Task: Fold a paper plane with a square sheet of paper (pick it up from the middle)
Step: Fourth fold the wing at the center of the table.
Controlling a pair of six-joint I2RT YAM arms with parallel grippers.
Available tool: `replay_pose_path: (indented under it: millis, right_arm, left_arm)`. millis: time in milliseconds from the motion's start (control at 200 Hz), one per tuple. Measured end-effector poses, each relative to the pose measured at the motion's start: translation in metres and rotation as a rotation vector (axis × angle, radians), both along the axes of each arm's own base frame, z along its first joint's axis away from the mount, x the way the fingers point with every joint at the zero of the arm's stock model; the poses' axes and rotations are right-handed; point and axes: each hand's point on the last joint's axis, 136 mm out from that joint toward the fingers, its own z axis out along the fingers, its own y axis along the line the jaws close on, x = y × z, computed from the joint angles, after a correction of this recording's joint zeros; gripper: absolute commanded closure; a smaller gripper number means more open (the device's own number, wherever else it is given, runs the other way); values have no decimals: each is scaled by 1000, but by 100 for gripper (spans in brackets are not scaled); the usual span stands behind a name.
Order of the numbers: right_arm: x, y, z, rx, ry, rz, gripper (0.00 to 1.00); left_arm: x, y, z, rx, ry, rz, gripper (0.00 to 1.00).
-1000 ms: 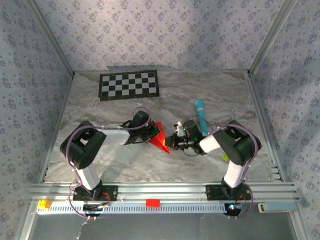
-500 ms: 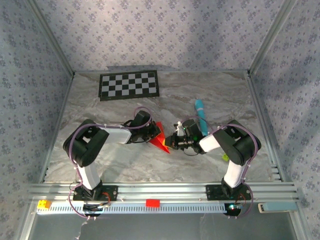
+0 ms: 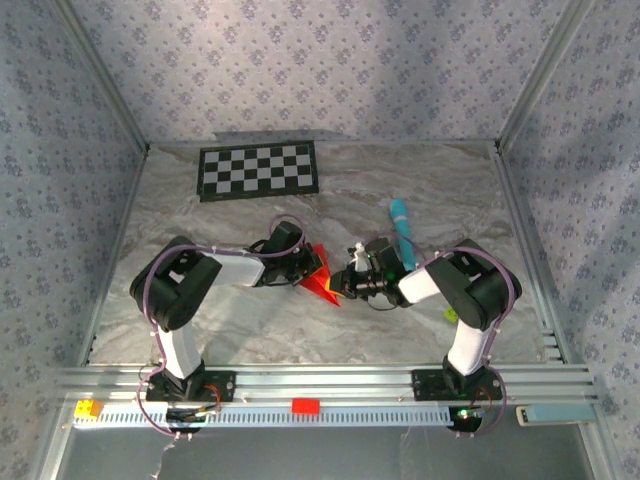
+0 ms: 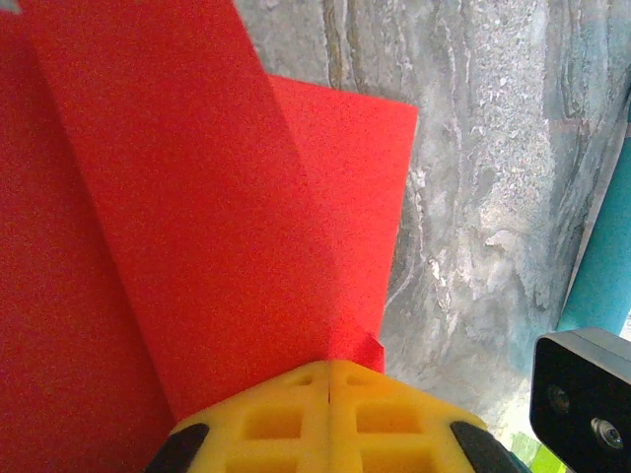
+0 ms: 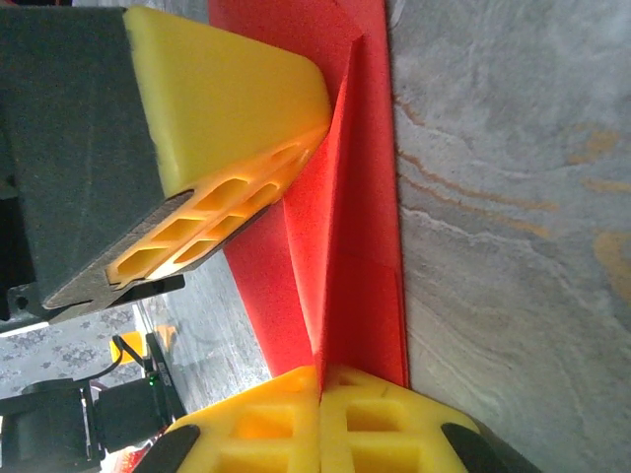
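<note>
Arms fold inward from both sides and meet at the middle of the marbled surface (image 3: pixel 430 180), elbows raised and forearms low and nearly level, pointing at each other. Left claw (image 3: pixel 307 270) reaches in from the left, its yellow fingers (image 4: pixel 286 419) pressed together on an edge of the red paper (image 3: pixel 322 284), which fans away from it in overlapping folded flaps. Right claw (image 3: pixel 345 283) reaches in from the right, its fingers likewise pinched shut on the paper at a raised crease. The paper sits between the two claws as a pointed folded shape, tip aimed near and right, one flap flat against the surface. A teal stick (image 3: pixel 402 228) lies just beyond the right wrist, and a checkerboard (image 3: pixel 259 171) lies at the far left.
</note>
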Motion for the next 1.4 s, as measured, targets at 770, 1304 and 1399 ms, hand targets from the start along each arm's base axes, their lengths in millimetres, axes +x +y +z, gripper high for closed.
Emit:
replay_pose_path:
  millis: [770,1304,1399]
  right_arm:
    - [-8,-5,3,-86,30,2,82]
    - [-11,-11,0,-107,48,3,87]
    - [-11,-12,-1,-106,56,4,85]
  left_arm:
    - [0,0,-1,4,-6,-13,100]
    - [0,-3,-1,-10,-10,-21,100]
    - [0,-4,-1,-12,-10,-22,100]
